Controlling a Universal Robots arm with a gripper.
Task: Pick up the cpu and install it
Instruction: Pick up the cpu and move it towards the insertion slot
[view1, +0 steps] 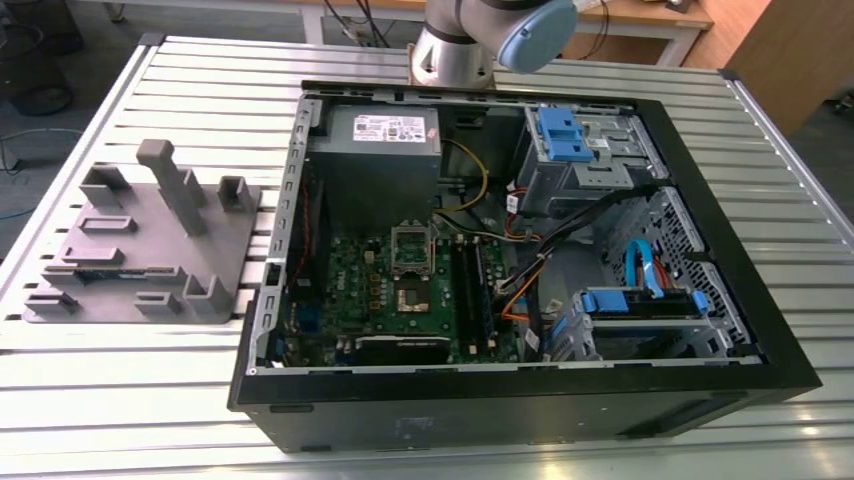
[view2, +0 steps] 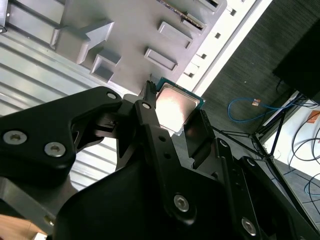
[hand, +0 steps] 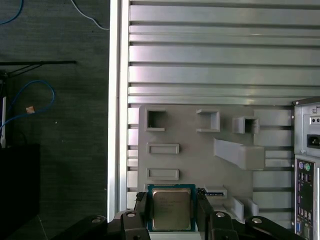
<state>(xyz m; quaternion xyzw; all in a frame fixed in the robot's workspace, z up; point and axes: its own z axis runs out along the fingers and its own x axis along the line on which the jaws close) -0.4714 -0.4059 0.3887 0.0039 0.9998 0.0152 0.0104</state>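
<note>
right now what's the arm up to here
The gripper is shut on the cpu, one finger on each side, and holds it in the air above the grey tray on the slatted table. The cpu is not yet installed. The open computer case lies beside the tray with its motherboard exposed.

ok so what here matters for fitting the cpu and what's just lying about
In the job: small square silver-topped cpu, held in the black gripper; silver socket frame on the green motherboard.
Lying about: grey plastic tray with upright blocks; grey metal power supply box; blue plastic drive bracket.
</note>
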